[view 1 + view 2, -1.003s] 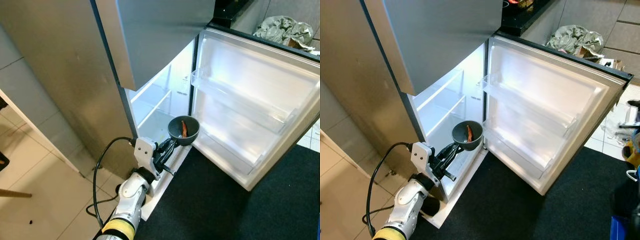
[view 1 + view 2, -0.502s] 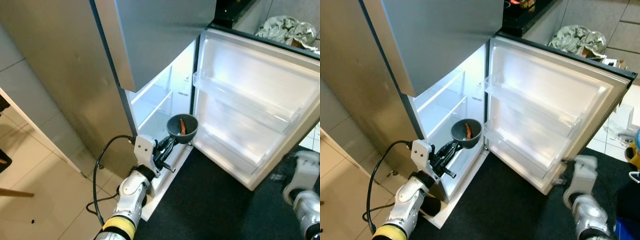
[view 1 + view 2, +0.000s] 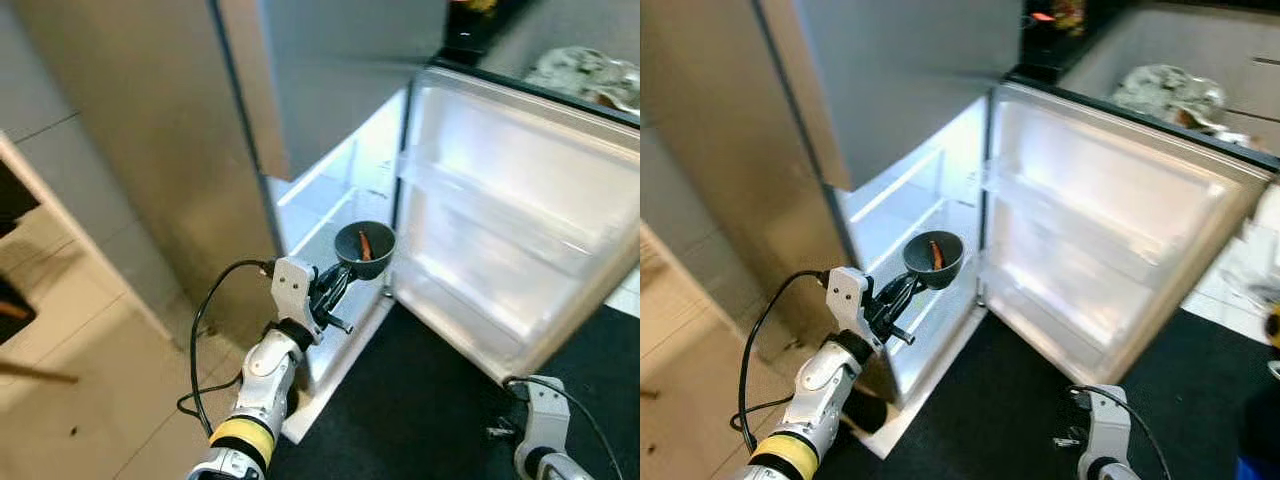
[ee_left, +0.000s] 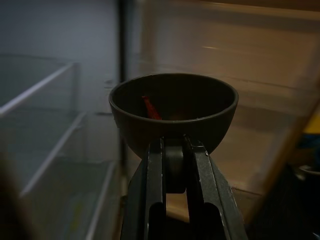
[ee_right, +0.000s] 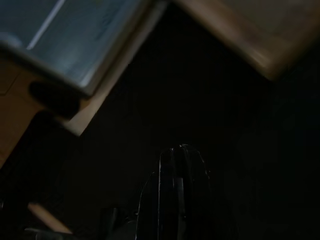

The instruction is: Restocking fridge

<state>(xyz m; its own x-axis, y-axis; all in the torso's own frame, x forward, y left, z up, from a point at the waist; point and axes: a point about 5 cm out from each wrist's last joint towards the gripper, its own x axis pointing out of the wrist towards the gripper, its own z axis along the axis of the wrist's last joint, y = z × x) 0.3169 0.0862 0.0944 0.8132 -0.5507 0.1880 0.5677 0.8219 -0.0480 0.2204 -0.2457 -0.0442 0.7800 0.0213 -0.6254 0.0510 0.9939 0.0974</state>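
Left pincer (image 4: 172, 150) is pinching the dark bowl (image 3: 364, 246) at the open fridge (image 3: 340, 190), something red-orange inside, hard to identify. Right pincer (image 5: 180, 165) hangs low over the black mat (image 3: 420, 400), fingers pressed together.

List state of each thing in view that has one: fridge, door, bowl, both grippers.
fridge: lower compartment open, interior lit, glass shelves bare.
fridge door: swung wide open, door bins bare.
bowl: upright, held at the fridge opening, a red piece inside.
left gripper: shut on the bowl.
right gripper: fingers together, holding nothing, low over the dark mat.
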